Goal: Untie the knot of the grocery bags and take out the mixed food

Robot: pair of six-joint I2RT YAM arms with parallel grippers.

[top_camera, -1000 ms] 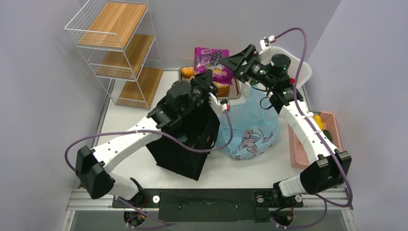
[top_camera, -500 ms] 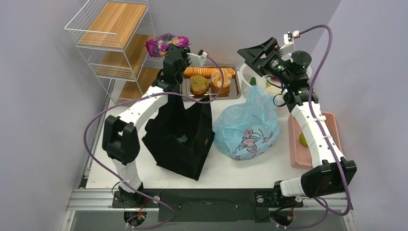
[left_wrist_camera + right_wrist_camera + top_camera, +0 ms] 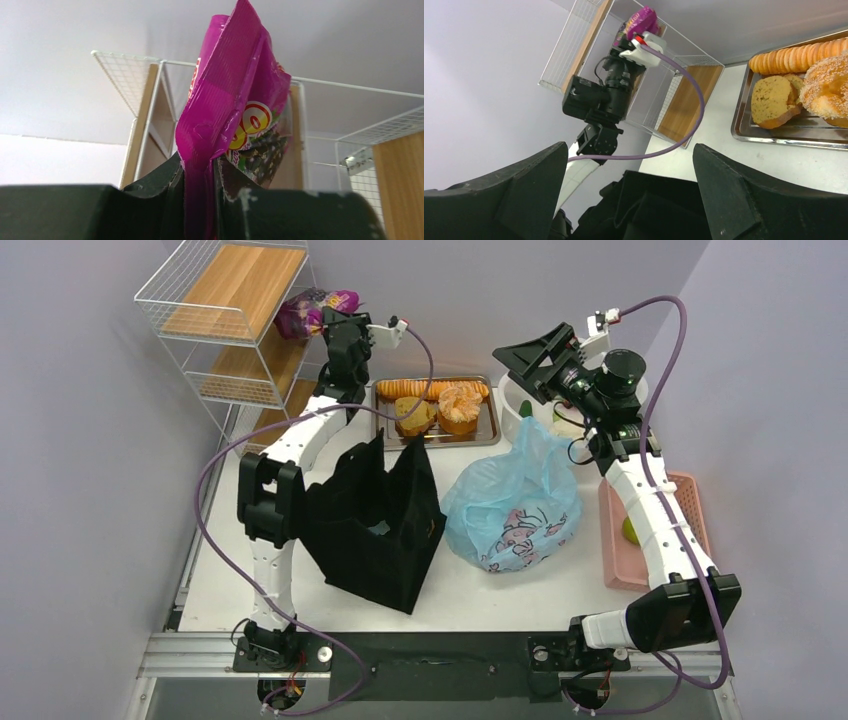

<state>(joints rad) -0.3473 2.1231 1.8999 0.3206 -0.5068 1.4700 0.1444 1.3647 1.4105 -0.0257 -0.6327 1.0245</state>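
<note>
Robot lab cell: plain lilac walls (image 3: 80,540) around a white table (image 3: 500,595), aluminium frame rail (image 3: 200,645).

A white wire rack (image 3: 240,330) with three wooden shelves stands at the table's (image 3: 480,590) far left corner. Beside it lies a metal tray (image 3: 488,430) bearing a long orange sliced loaf (image 3: 430,389), yellow cake slices and a round sesame bun (image 3: 413,417). A white tub (image 3: 510,410) sits just right of the tray, and a pink basket (image 3: 695,505) lies along the right edge.

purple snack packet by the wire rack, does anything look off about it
Slightly: the purple snack packet is pinched by one creased edge between the left fingers, crumpled and leaning askew. It looks intact; nothing spilled.
</note>
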